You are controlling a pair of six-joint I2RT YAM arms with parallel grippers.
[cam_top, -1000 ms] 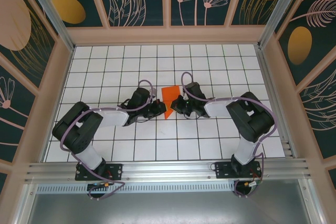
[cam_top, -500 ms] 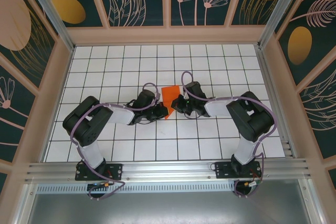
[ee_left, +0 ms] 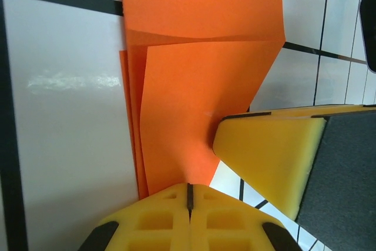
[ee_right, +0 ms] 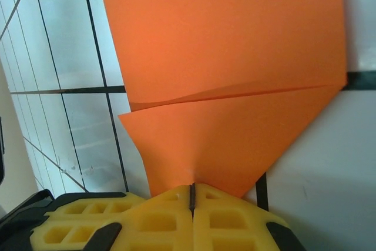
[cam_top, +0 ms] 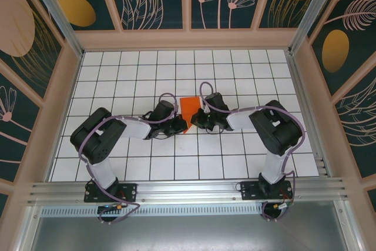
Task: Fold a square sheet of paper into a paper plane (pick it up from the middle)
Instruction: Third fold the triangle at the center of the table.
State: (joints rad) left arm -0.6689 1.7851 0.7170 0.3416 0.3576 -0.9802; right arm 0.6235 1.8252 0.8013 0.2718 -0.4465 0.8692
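Place: my lab test booth.
Signs: grid-tiled table (cam_top: 135, 166), printed walls (cam_top: 235, 4), metal rail (cam_top: 188, 191) along its near edge.

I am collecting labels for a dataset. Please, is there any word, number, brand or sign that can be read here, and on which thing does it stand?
There is no readable text.
The orange paper is plain and unmarked in both wrist views.
The yellow fingers carry no print.
The table has only black grid lines.
The wall panels show leaves, flowers and ovals, no letters.
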